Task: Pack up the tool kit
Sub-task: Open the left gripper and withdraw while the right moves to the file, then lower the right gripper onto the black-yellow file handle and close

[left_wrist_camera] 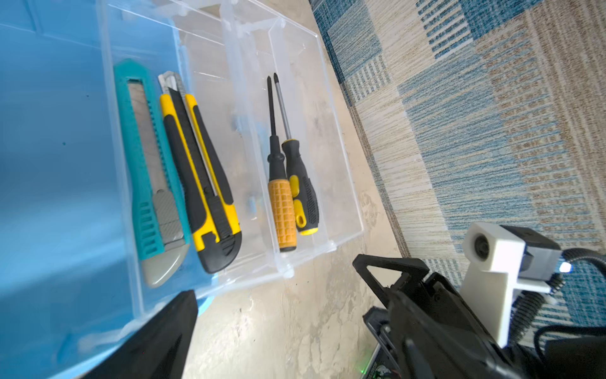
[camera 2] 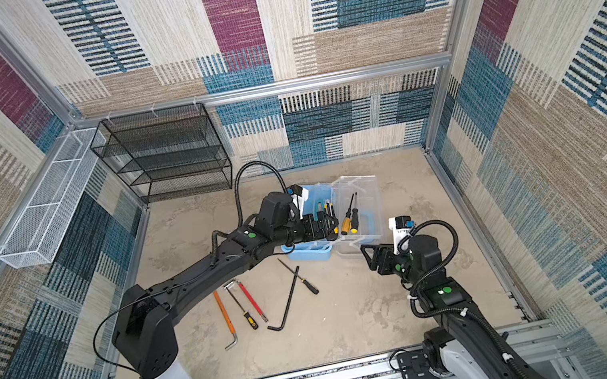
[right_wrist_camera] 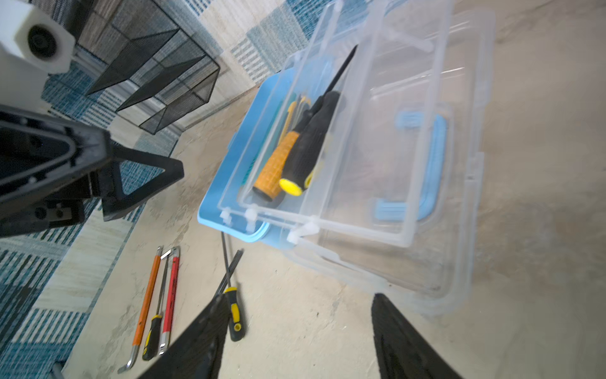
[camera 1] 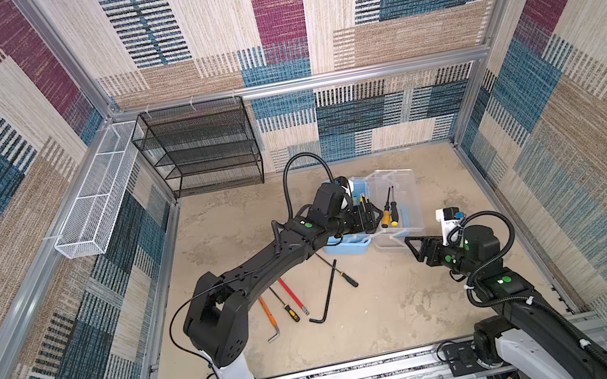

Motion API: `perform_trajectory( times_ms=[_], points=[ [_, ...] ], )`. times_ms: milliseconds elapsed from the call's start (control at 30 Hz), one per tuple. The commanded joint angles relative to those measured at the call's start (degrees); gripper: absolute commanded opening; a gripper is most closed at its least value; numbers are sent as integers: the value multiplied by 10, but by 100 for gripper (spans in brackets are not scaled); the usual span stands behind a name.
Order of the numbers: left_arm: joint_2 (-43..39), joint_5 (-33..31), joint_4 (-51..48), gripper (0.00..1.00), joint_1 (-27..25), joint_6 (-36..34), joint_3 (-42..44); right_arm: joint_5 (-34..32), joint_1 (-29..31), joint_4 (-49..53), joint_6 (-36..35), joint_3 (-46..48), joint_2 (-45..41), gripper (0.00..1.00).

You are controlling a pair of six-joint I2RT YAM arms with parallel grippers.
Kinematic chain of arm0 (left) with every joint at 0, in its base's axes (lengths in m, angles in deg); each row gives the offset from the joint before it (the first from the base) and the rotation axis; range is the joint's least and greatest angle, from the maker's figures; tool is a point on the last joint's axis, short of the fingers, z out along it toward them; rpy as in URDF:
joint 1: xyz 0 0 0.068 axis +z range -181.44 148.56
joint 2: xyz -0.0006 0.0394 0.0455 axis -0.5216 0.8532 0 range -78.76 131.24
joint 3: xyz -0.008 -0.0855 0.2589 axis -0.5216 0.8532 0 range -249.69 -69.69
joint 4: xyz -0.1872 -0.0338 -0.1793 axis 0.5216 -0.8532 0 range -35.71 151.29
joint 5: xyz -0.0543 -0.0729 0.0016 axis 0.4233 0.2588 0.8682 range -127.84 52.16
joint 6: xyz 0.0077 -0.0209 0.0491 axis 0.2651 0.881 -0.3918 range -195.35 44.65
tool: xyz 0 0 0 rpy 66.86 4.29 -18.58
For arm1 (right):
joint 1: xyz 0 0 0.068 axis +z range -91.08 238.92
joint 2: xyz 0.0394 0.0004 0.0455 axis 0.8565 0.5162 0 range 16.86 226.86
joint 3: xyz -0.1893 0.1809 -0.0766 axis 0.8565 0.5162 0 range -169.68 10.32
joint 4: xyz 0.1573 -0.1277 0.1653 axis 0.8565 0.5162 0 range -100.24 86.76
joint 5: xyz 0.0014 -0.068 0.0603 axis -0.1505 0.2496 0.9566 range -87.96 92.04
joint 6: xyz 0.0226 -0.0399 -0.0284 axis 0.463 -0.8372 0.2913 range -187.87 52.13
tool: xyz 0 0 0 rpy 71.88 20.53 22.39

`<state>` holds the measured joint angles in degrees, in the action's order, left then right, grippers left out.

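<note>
The light blue tool kit box [camera 1: 346, 249] stands mid-table with its clear lid [right_wrist_camera: 465, 229] and blue handle [right_wrist_camera: 437, 157] folded open beside it. A clear tray [left_wrist_camera: 341, 183] on the box holds two utility knives, teal [left_wrist_camera: 147, 183] and yellow [left_wrist_camera: 206, 183], and two screwdrivers [left_wrist_camera: 283, 210]. My left gripper [camera 1: 373, 217] hovers open at the tray's near end, holding nothing; both of its fingers [left_wrist_camera: 170, 331] show in the left wrist view. My right gripper [right_wrist_camera: 296, 306] is open and empty above the bare table by the lid's corner.
On the table in front of the box lie an orange hex key [camera 1: 270, 318], a small screwdriver [camera 1: 288, 309], a red hex key [camera 1: 293, 295], a long black hex key [camera 1: 328, 291] and a black-handled screwdriver [camera 1: 341, 273]. A black mesh rack [camera 1: 202, 149] and a white wire basket [camera 1: 97, 201] stand at the back left.
</note>
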<state>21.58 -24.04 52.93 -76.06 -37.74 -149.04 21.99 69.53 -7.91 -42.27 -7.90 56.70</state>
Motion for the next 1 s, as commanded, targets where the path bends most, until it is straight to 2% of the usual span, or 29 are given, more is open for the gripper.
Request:
perform_trajectory(
  times_ms=[0,233,500,667,800,967],
  points=[
    [-30,-49,28,97,1,-25,34,-37,46,-42,-2,1,2,69],
    [-82,-103,22,99,3,-38,95,-111,156,-65,-7,2,39,63],
    [-128,-132,11,99,23,-40,148,-205,280,-88,-26,-10,113,58],
    [-166,-148,15,99,40,-34,195,-259,361,-101,-45,-42,206,57],
    [-196,-155,18,99,52,-29,230,-311,418,-84,-72,-94,314,58],
    [-235,-170,8,100,63,-29,268,-336,447,-77,-93,-149,423,57]
  ],
)
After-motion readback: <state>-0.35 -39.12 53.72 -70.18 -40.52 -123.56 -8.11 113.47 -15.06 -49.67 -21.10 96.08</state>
